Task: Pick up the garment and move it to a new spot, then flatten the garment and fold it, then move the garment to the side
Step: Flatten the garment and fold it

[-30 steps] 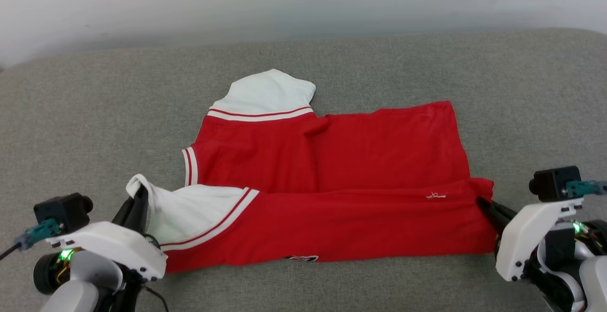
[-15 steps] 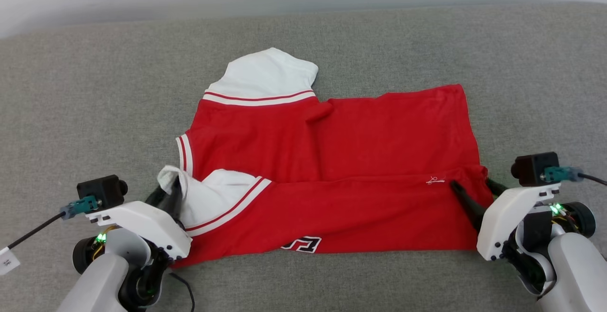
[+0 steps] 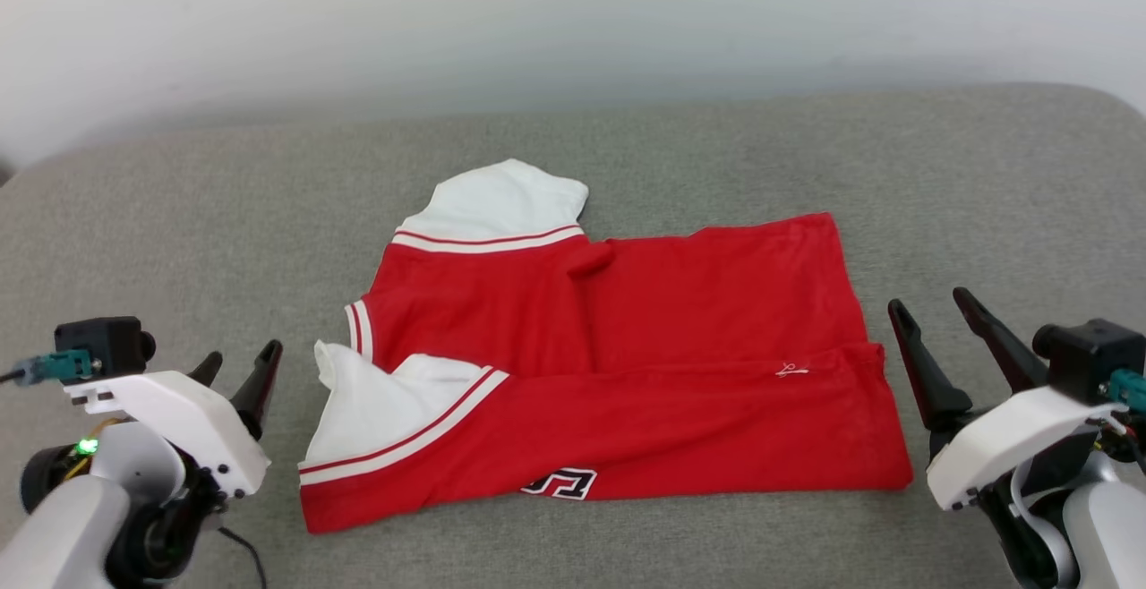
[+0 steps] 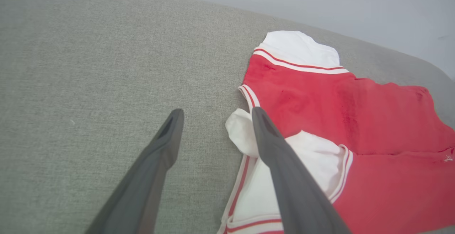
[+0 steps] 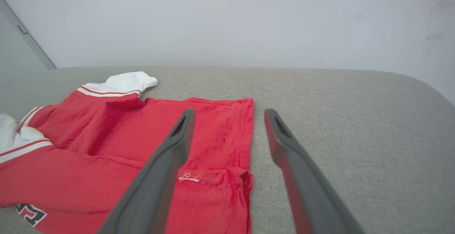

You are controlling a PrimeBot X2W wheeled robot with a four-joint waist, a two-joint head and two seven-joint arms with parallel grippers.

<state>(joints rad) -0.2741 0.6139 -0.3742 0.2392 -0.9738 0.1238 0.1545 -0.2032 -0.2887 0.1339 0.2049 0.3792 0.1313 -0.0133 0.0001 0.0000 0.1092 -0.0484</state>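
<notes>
Garment point(image 3: 618, 365) flat on couch point(image 3: 179, 213), between left claw point(image 3: 240, 365) and right claw point(image 3: 931, 311).

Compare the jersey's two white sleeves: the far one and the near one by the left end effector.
The far sleeve lies flat, sticking out past the garment body; the near sleeve is rumpled, its tip curled up. The far sleeve lies well away from the open left end effector; the near sleeve sits just beside it. Both are white with red-striped seams.

L gripper point(image 3: 240, 356): lower left, fingers apart, holding nothing, tips angled up + inward.
R gripper point(image 3: 929, 301): lower right, fingers apart, same gap, holding nothing, tips angled up + inward.
</notes>
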